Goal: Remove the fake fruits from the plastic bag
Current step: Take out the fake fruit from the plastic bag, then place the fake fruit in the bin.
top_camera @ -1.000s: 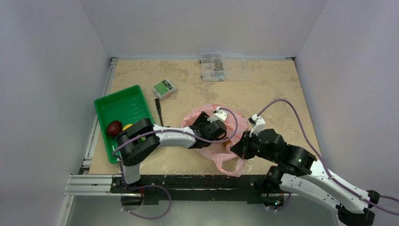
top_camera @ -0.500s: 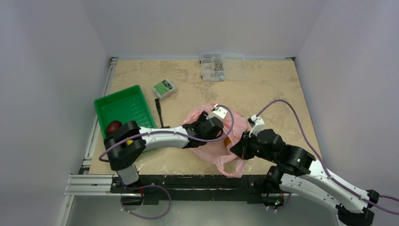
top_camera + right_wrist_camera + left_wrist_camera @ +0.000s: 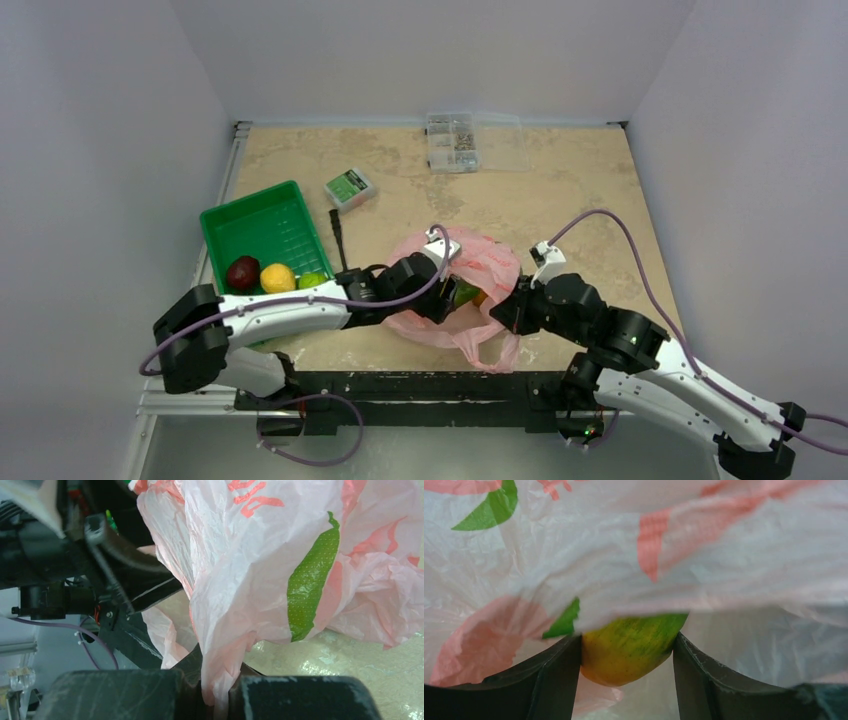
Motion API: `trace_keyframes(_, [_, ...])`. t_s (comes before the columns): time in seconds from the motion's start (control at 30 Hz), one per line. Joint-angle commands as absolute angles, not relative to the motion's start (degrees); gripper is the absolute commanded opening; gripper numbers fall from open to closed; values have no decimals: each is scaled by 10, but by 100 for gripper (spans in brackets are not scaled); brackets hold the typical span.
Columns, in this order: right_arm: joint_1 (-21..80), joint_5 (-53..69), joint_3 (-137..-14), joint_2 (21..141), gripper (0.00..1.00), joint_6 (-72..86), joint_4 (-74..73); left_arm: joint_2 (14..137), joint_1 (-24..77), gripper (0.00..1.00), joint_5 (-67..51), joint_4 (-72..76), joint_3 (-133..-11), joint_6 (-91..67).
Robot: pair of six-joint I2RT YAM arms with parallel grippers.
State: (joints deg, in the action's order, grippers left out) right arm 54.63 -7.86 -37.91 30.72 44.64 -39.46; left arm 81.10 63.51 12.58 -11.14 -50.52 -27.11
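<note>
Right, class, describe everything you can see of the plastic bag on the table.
The plastic bag is thin, crinkled, translucent pinkish-white film printed with red and green shapes. It lies crumpled on the table near the front edge, a handle loop trailing forward. The right gripper pinches a gathered fold. The left gripper reaches inside, its fingers on a yellow-green fruit under the film.

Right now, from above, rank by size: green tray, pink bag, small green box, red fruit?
Green tray and pink bag: too close to rank
Small green box
Red fruit
</note>
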Motion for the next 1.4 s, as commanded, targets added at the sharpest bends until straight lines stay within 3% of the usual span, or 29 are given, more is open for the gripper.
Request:
trace_keyframes(0.0, [546, -107, -392, 306, 0, 460, -390, 728, 635, 5, -4, -39, -455, -298])
trace_keyframes(0.37, [545, -105, -398, 312, 0, 461, -388, 594, 634, 4, -97, 350, -267, -318])
trace_keyframes(0.47, [545, -104, -397, 313, 0, 461, -388, 570, 632, 0, -79, 528, -205, -340])
trace_keyframes(0.57, [545, -104, -398, 313, 0, 461, -387, 538, 623, 0, -8, 571, -174, -374])
trace_keyframes(0.7, [545, -104, -401, 315, 0, 461, -387, 438, 620, 0, 201, 327, -214, -442])
trace_keyframes(0.83, [545, -103, -400, 316, 0, 462, -387, 352, 620, 0, 404, -67, -328, -497])
trace_keyframes(0.93, [545, -95, -395, 318, 0, 462, -378, 375, 618, 0, 580, -373, -439, -597])
trace_keyframes(1.07, [545, -92, -397, 330, 0, 459, -373, 490, 587, 0, 701, -981, -582, -1040])
trace_keyframes(1.13, [545, -93, -398, 334, 0, 458, -373, 539, 549, 0, 726, -1009, -622, -991])
trace_keyframes(1.23, [545, -90, -399, 334, 0, 456, -374, 603, 495, 0, 742, -913, -656, -761])
trace_keyframes(1.3, [545, -90, -400, 334, 0, 457, -376, 633, 462, 0, 750, -887, -678, -694])
trace_keyframes(1.37, [545, -90, -400, 331, 0, 458, -375, 638, 412, 0, 714, -720, -671, -482])
